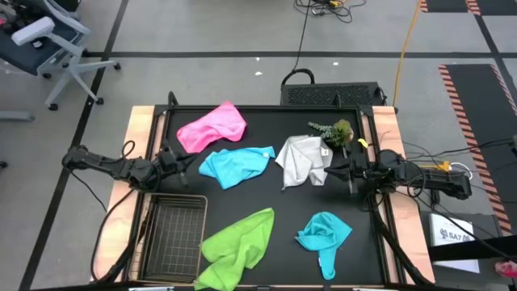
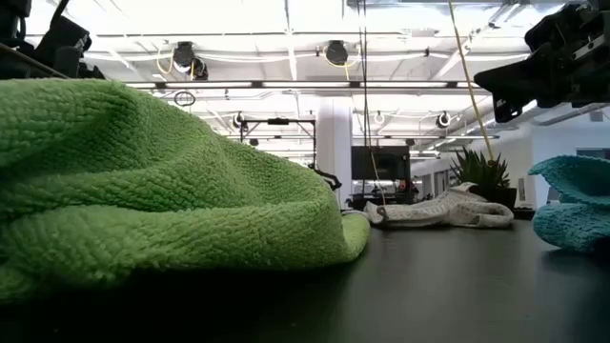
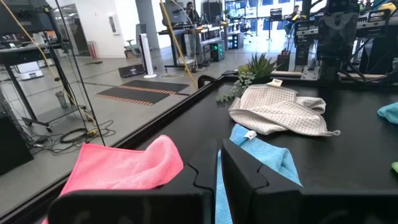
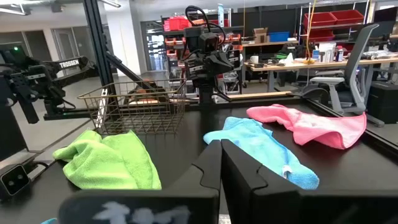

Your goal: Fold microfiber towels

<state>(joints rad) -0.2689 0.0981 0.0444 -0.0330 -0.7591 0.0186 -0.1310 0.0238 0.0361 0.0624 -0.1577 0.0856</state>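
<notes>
Five microfiber towels lie crumpled on the black table: pink (image 1: pixel 212 127) at the far left, light blue (image 1: pixel 236 165) in the middle, grey-white (image 1: pixel 304 159) to its right, lime green (image 1: pixel 238 238) and teal (image 1: pixel 325 234) near the front edge. My left gripper (image 1: pixel 192 164) hovers shut just left of the light blue towel (image 3: pixel 261 155) and points toward it. My right gripper (image 1: pixel 333 170) hovers shut just right of the grey-white towel and points across the table. Nothing sits between either pair of fingers (image 3: pixel 242 177) (image 4: pixel 239 171).
A wire mesh basket (image 1: pixel 174 230) stands at the near left, beside the lime green towel (image 4: pixel 109 162). A small potted plant (image 1: pixel 335 132) stands at the far right, behind the grey-white towel (image 3: pixel 277 109). Bare black tabletop (image 1: pixel 279 206) lies between the towels in the middle.
</notes>
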